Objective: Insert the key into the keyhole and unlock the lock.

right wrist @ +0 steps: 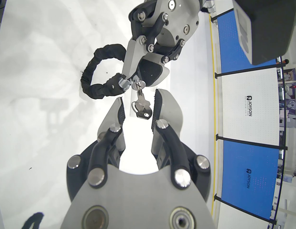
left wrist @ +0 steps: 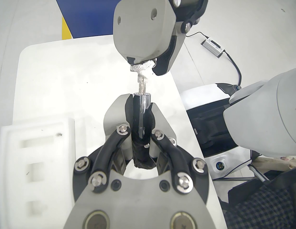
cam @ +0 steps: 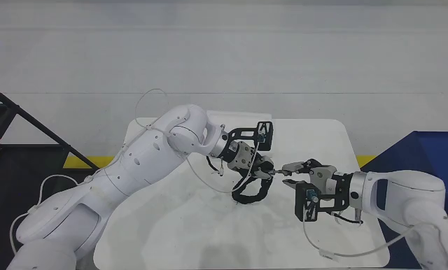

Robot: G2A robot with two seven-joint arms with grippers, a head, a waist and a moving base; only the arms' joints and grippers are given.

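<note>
The lock is a black fabric-sleeved cable loop (right wrist: pixel 90 78) with a chrome cylinder (left wrist: pixel 142 104). My left gripper (left wrist: pixel 139 101) is shut on that cylinder and holds it above the table, seen in the top view as the left gripper (cam: pixel 260 171). A silver key (right wrist: pixel 141 101) sits with its blade in the keyhole (right wrist: pixel 138 85), and its head carries a ring. My right gripper (right wrist: pixel 138 96) stands open around the key head, with a gap on one side. The two grippers face each other, the right gripper (cam: pixel 290 170) just to the right of the lock.
The white table (cam: pixel 175 221) holds a white foam tray (left wrist: pixel 35 144) with cut-outs beside the left arm. The table's edge (left wrist: pixel 186 110) runs well away from the lock, with floor and a cabled power adapter (left wrist: pixel 213 47) beyond. Blue barrier panels (right wrist: pixel 248 179) stand farther off.
</note>
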